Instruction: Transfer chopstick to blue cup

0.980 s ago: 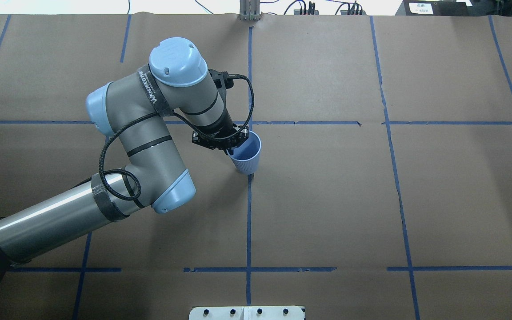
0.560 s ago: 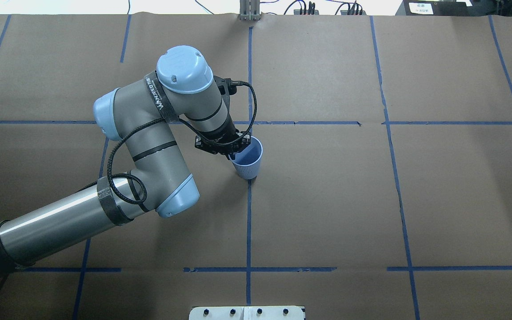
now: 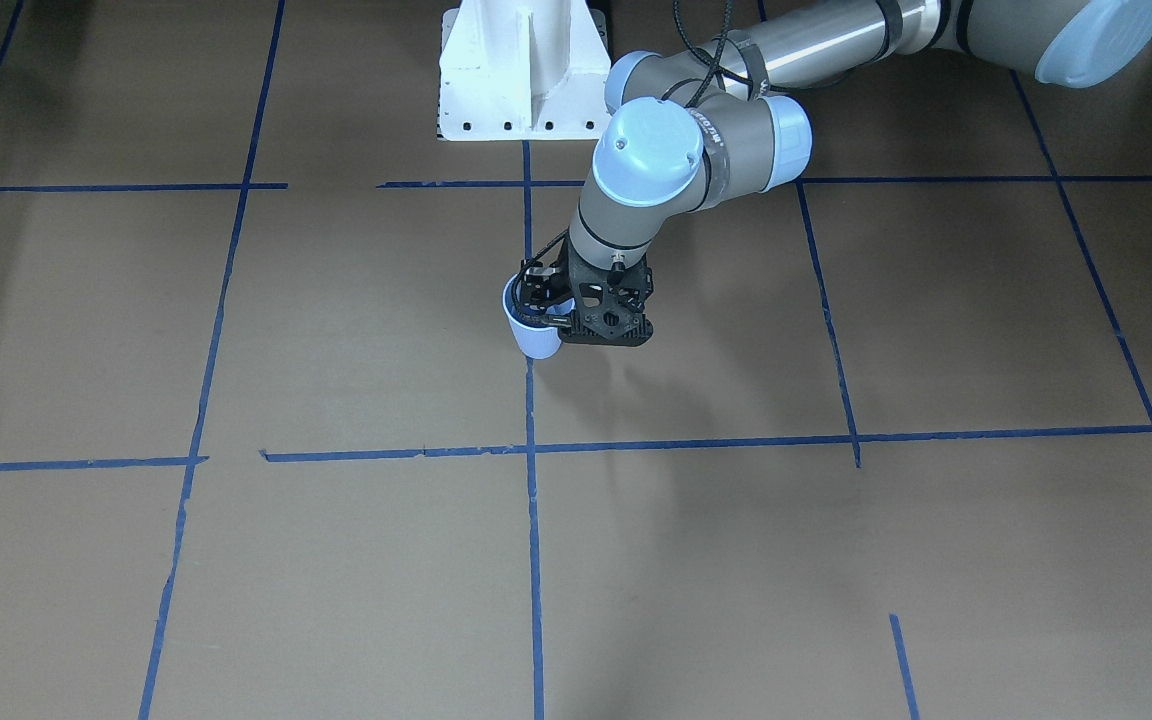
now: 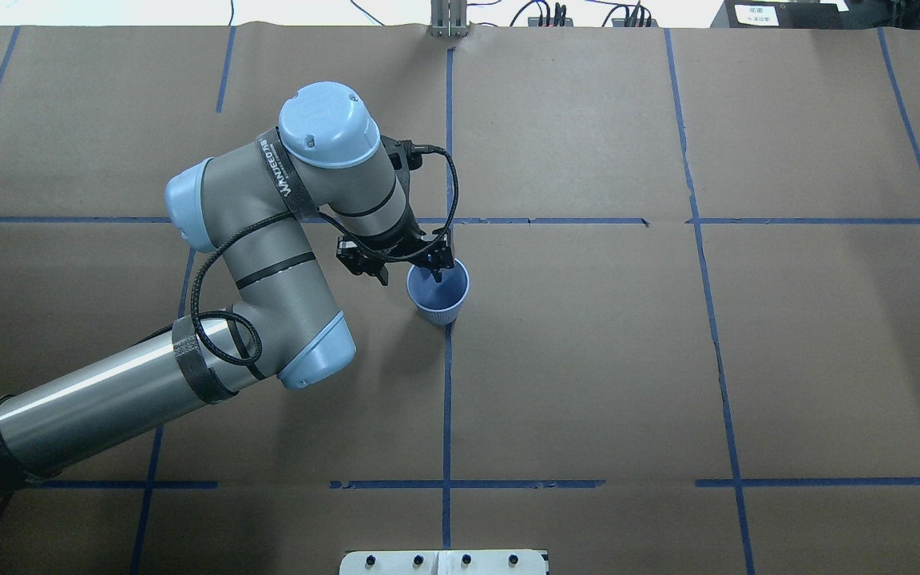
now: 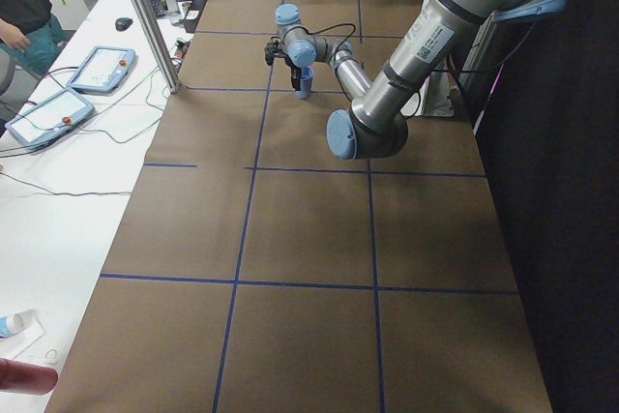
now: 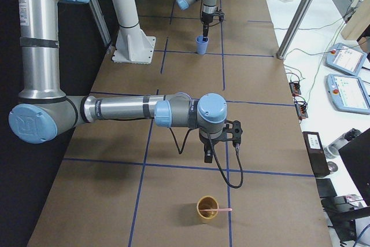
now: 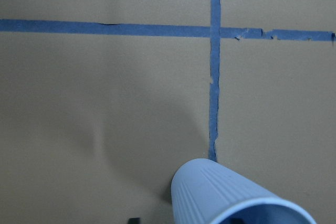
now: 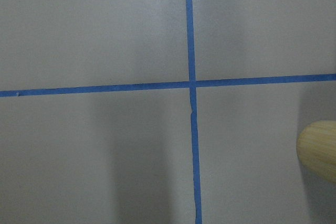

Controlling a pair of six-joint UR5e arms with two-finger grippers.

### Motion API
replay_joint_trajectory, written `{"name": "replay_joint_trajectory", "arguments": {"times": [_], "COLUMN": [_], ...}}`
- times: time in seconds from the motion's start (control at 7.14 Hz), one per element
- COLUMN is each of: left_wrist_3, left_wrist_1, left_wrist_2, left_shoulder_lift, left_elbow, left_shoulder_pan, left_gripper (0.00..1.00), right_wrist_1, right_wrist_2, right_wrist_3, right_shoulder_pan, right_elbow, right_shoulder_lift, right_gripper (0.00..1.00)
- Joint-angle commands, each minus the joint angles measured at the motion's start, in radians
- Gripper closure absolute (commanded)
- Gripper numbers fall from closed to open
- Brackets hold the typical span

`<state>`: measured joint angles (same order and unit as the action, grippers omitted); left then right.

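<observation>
The left claw [image 4: 410, 275] is now standing spread and released, with one finger dipping inside the blue cup [image 4: 438, 305] and the other hanging outside its rim. A moment ago it was pinching that rim with the cup tipped. The cup is now sitting upright on the bench [image 4: 668, 359], at a tape line, so it is probably ready to receive. At the robot's far right end, the right claw [image 6: 209, 155] is hovering near a tan cup [image 6: 207, 215]. The chopstick [image 6: 224, 209] is resting there, its pink end poking out. Whether that claw is released or clenched I cannot tell. The transfer itself is not yet begun.
</observation>
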<state>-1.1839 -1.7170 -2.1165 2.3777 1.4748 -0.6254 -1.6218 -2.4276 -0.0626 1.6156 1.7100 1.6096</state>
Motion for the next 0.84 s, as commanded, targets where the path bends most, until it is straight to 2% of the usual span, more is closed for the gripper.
{"name": "replay_joint_trajectory", "arguments": {"times": [0.0,0.14,0.28,0.56,0.7], "left_wrist_3": [0.007,0.016,0.056,0.242,0.298], "left_wrist_1": [0.035,0.083,0.118,0.271,0.339], "left_wrist_2": [-0.026,-0.077,-0.117,-0.163,-0.163], "left_shoulder_lift": [-0.003,-0.012,-0.075,-0.153,-0.155], "left_elbow": [0.024,0.06,0.152,0.278,0.298], "left_shoulder_pan": [-0.052,-0.088,-0.129,-0.233,-0.27], "left_gripper": [0.0,0.0,0.0,0.0,0.0], "right_wrist_1": [0.0,0.006,0.092,0.395,0.443], "right_wrist_2": [-0.018,-0.008,-0.007,-0.005,-0.004], "right_wrist_3": [0.006,0.009,0.012,0.004,0.006], "right_shoulder_pan": [0.001,0.001,0.019,0.076,0.099], "right_elbow": [-0.003,-0.016,-0.056,-0.273,-0.321], "right_shoulder_lift": [0.003,0.004,0.028,0.024,0.001], "right_gripper": [0.01,0.01,0.01,0.01,0.01]}}
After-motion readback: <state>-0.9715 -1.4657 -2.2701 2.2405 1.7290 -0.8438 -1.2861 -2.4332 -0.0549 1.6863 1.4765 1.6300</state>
